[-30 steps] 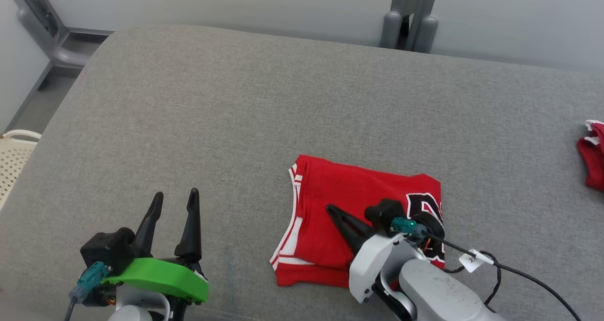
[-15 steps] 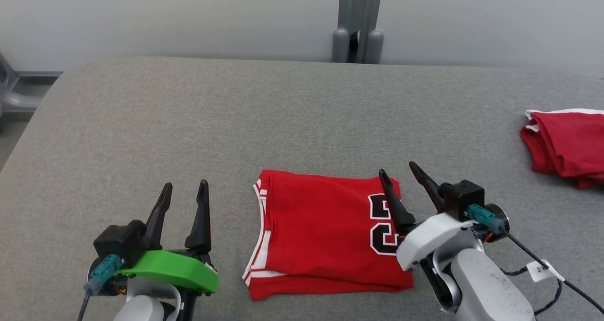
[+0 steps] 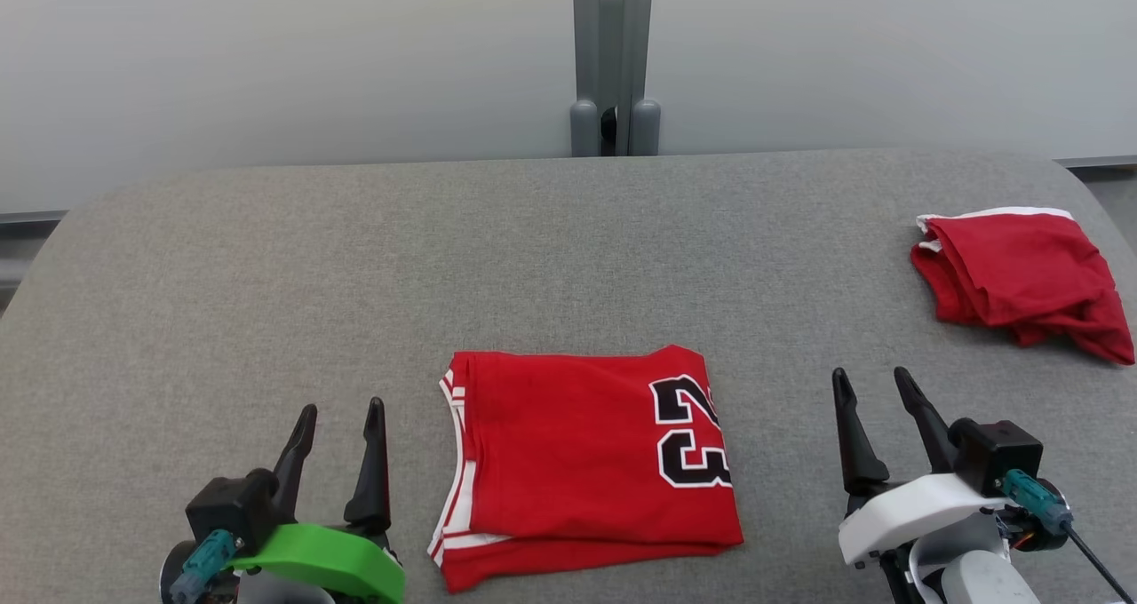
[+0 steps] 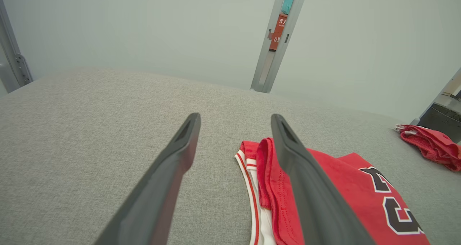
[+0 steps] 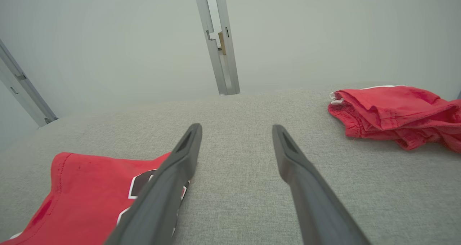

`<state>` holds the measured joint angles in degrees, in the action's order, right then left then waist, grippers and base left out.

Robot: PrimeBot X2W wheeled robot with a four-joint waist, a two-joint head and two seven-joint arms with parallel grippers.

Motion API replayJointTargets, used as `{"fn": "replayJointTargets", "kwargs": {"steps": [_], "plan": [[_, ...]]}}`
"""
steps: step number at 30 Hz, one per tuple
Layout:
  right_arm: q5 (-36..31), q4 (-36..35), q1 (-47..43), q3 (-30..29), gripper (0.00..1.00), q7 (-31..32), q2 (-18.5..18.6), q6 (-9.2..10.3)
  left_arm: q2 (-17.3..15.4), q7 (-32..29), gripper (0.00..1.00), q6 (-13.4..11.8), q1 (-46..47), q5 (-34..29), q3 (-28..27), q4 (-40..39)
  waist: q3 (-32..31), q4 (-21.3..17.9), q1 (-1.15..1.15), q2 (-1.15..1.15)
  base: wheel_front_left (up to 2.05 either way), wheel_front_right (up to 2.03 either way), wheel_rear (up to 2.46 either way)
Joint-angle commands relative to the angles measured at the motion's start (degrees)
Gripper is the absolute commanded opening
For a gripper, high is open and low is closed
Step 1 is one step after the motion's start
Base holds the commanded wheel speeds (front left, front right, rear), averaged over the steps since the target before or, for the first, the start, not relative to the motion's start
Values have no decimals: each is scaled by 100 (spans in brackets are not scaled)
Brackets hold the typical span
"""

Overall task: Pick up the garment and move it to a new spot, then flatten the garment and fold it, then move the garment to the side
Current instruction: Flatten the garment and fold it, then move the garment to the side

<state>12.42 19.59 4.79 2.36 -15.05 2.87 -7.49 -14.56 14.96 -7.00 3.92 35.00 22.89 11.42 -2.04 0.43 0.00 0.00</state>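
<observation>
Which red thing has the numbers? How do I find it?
Look at the big grey padded surface. In the middle near its front edge lies a flat, folded red jersey. Unlike the crumpled red garment at the far right, it shows black numbers and white stripes.

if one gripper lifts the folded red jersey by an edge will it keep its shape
Probably not: the folded jersey is thin, limp cloth, so its layers would likely fall open. Pushed, it would probably bunch on the textured grey surface.

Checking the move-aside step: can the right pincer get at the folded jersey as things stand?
Probably yes: the right pincer is open beside the folded jersey, with bare grey cushion between them.
</observation>
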Motion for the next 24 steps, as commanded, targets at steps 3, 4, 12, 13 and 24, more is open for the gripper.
{"fn": "replayJointTargets", "kwargs": {"steps": [3,4,12,13,24], "plan": [[-92,-202,-175,-116,100,26,9,1,-31,21,100,34,-116,-135,-80,76,-50,-14,0,0,0,0,0],[-107,-240,-200,-130,100,41,10,1,-43,21,100,39,-122,-164,-96,93,-54,-12,0,0,0,0,0],[-46,-370,-363,-114,100,134,10,1,25,23,100,100,-188,-256,-240,179,-70,26,0,0,0,0,0],[-41,-373,-367,-106,100,140,10,1,34,23,100,107,-198,-272,-261,192,-70,29,0,0,0,0,0],[-142,-409,-367,-106,100,182,10,1,138,24,100,198,-200,-397,-380,256,-57,75,0,0,0,0,0]]}}
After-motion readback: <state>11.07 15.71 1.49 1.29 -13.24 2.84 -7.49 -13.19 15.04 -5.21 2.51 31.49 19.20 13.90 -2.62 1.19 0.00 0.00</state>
